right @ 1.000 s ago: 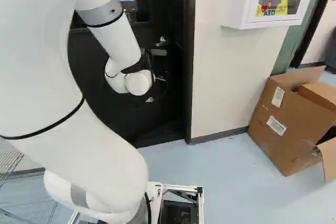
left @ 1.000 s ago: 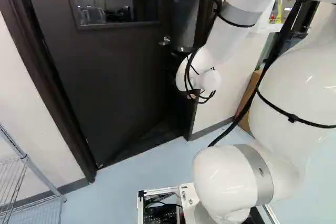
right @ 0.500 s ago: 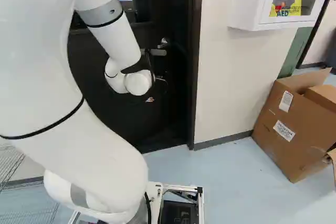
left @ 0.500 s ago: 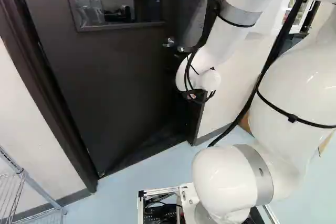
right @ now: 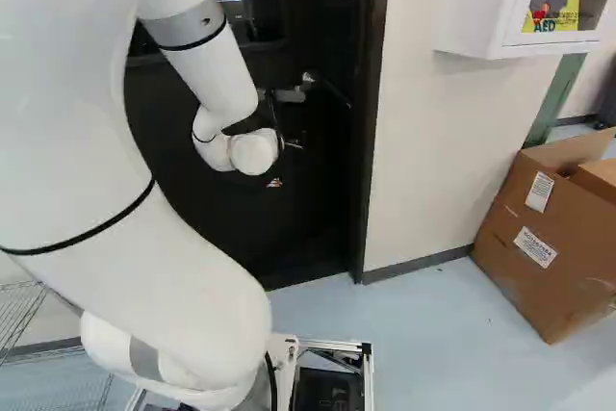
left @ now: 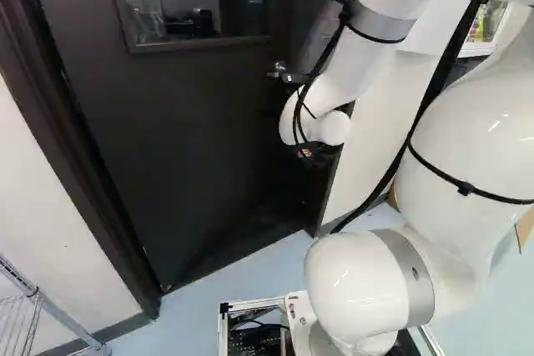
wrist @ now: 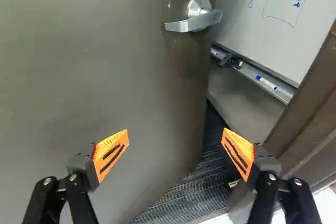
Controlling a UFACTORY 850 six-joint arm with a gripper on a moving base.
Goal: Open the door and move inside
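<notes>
The dark door [left: 192, 131] stands ajar; in the wrist view a gap shows between its edge and the brown frame [wrist: 310, 129]. Its silver lever handle [wrist: 193, 20] is ahead of the gripper, with nothing touching it. My gripper [left: 305, 153] is partly hidden by the white wrist in the left base view, in front of the door and below the handle [left: 279, 66]. In the wrist view the gripper [wrist: 175, 153] is open, orange pads wide apart, door face and gap beyond them.
Beyond the gap are a whiteboard [wrist: 278, 9] with a marker tray and dark ribbed flooring [wrist: 189, 195]. A wire rack [left: 50, 306] stands left of the doorway. Right of it are a wall, a white cabinet [right: 472, 7] and a cardboard box [right: 549, 238].
The base has moved, turning left: doorway, cabinet and box have shifted right in the base views. The arm holds its pose above its joint. Any swing of the door itself I cannot tell.
</notes>
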